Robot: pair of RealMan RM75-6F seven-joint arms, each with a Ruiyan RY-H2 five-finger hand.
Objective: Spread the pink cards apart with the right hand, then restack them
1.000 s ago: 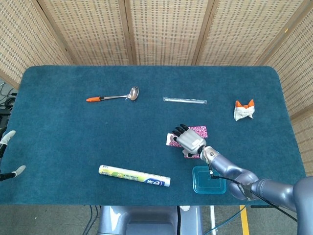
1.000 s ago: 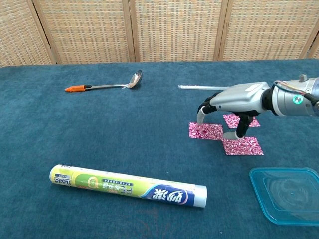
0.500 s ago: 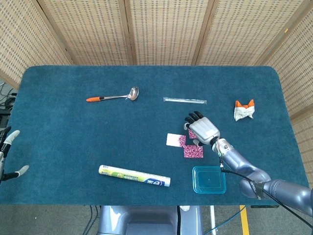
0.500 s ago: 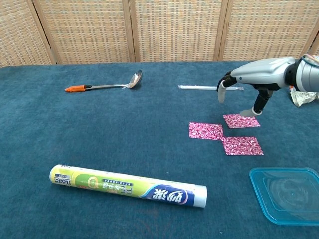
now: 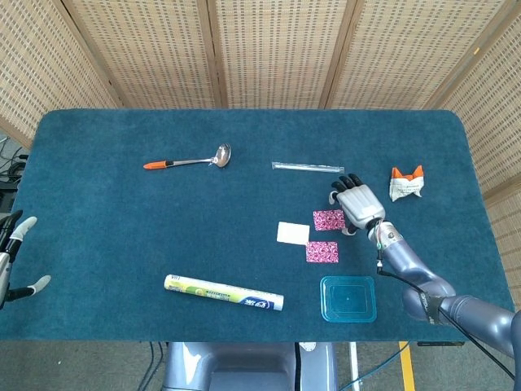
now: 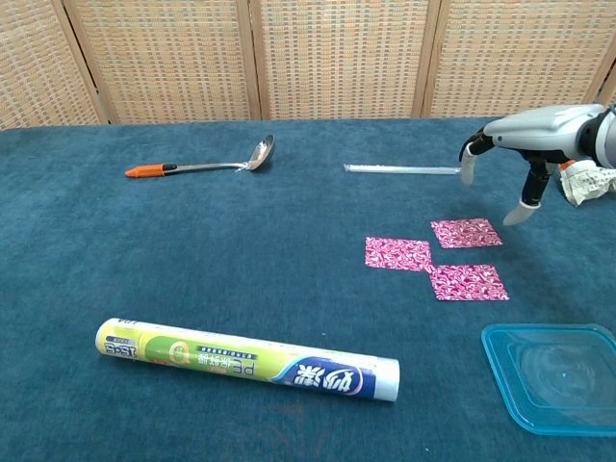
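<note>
Three pink patterned cards lie spread flat on the blue cloth, only their corners touching: a left card (image 6: 397, 252), a far right card (image 6: 466, 232) and a near right card (image 6: 468, 282). In the head view the left card (image 5: 293, 233) looks white, next to the other two (image 5: 329, 220) (image 5: 322, 252). My right hand (image 6: 525, 154) (image 5: 358, 204) hovers above and to the right of the far card, fingers apart, holding nothing. My left hand (image 5: 16, 252) sits at the table's left edge with its fingers apart and nothing in it.
A ladle with an orange handle (image 5: 189, 161) and a thin clear stick (image 5: 308, 167) lie at the back. A crumpled orange and white packet (image 5: 405, 183) is beyond the right hand. A roll of PE wrap (image 6: 245, 360) and a blue plastic lid (image 6: 553, 375) lie near the front.
My right hand has lifted off the cards and moved away to the right and back. The three cards stay spread where it left them.
</note>
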